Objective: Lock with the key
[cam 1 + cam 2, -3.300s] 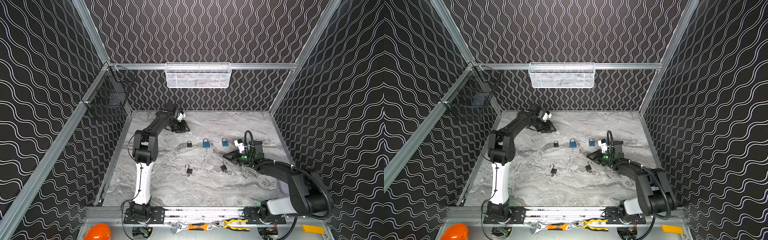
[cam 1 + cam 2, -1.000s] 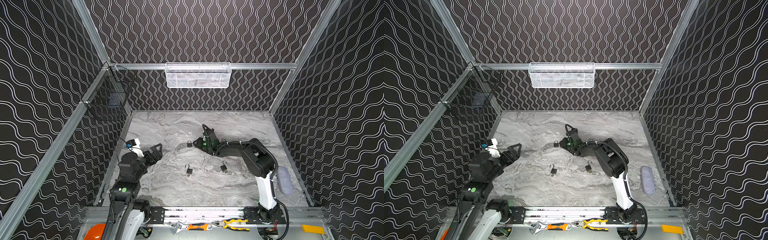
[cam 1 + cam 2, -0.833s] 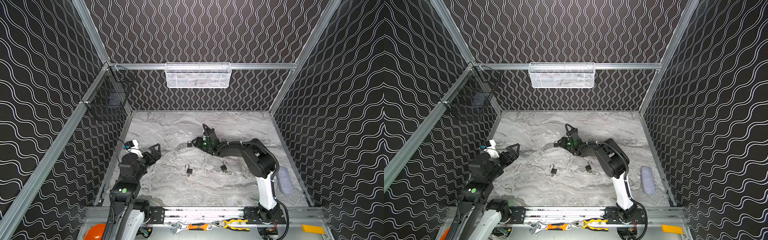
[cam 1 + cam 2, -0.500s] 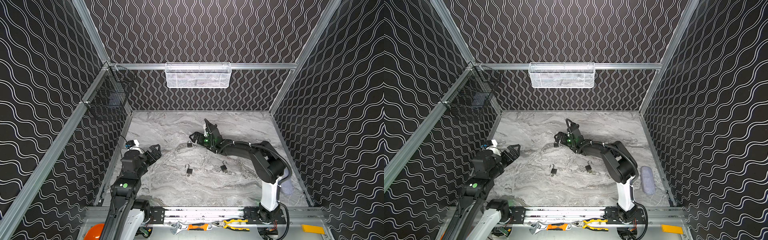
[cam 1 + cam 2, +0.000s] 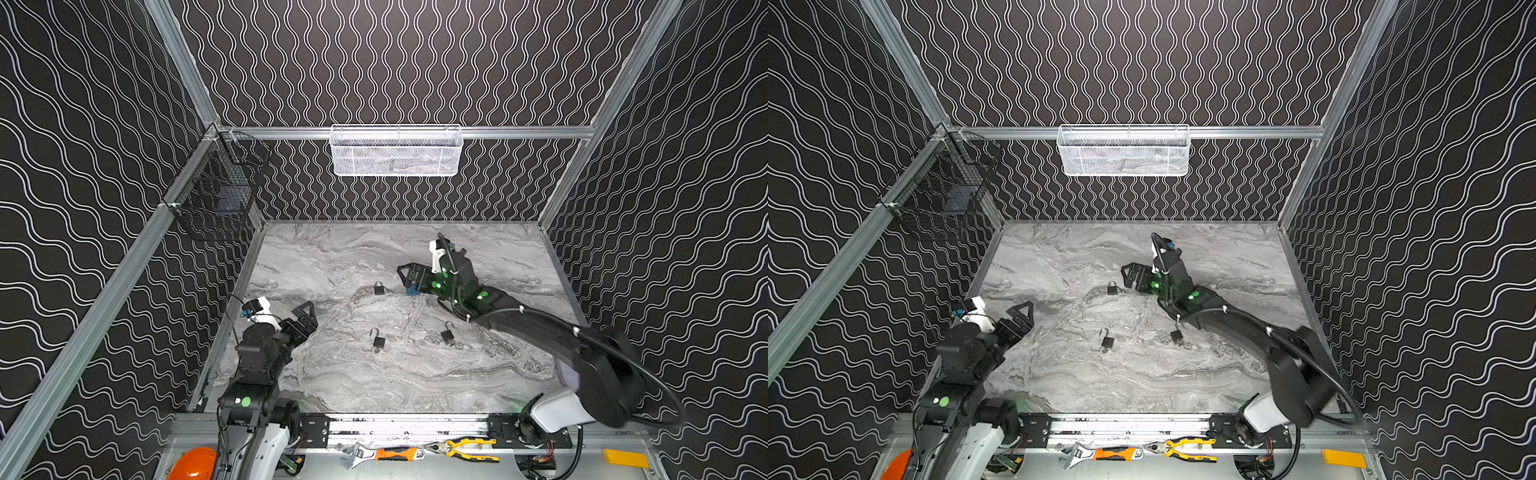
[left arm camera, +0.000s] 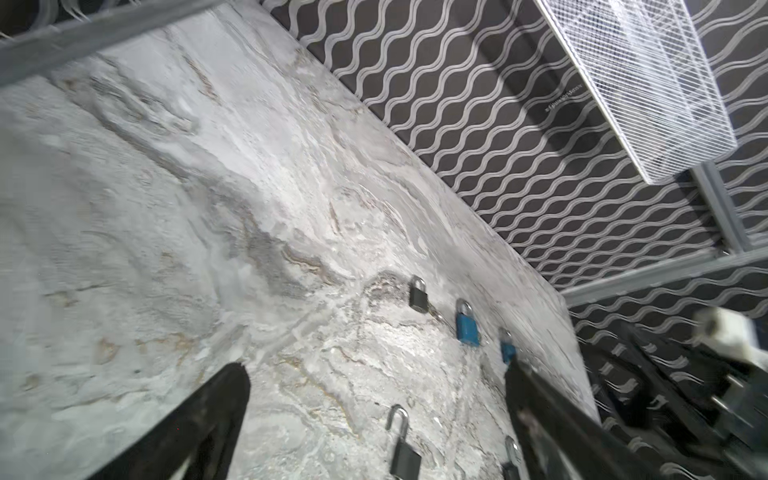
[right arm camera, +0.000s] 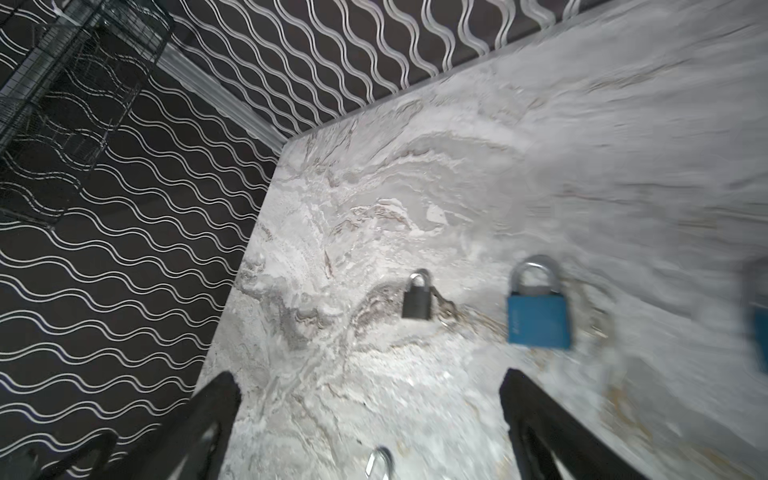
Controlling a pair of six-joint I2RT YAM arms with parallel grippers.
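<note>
The right tool (image 7: 368, 380) is held spread and empty, high above the desk, well away from the blue padlock (image 7: 538, 316). A black padlock (image 7: 417, 301) lies beside it; the left tool (image 5: 309, 318), also spread, is well apart.

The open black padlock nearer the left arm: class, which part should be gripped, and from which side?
Grip the padlock by its dark body, jaws across the two narrow sides, coming straight down from above. It seems to lie flat on the table, so only those sides offer opposing faces.
</note>
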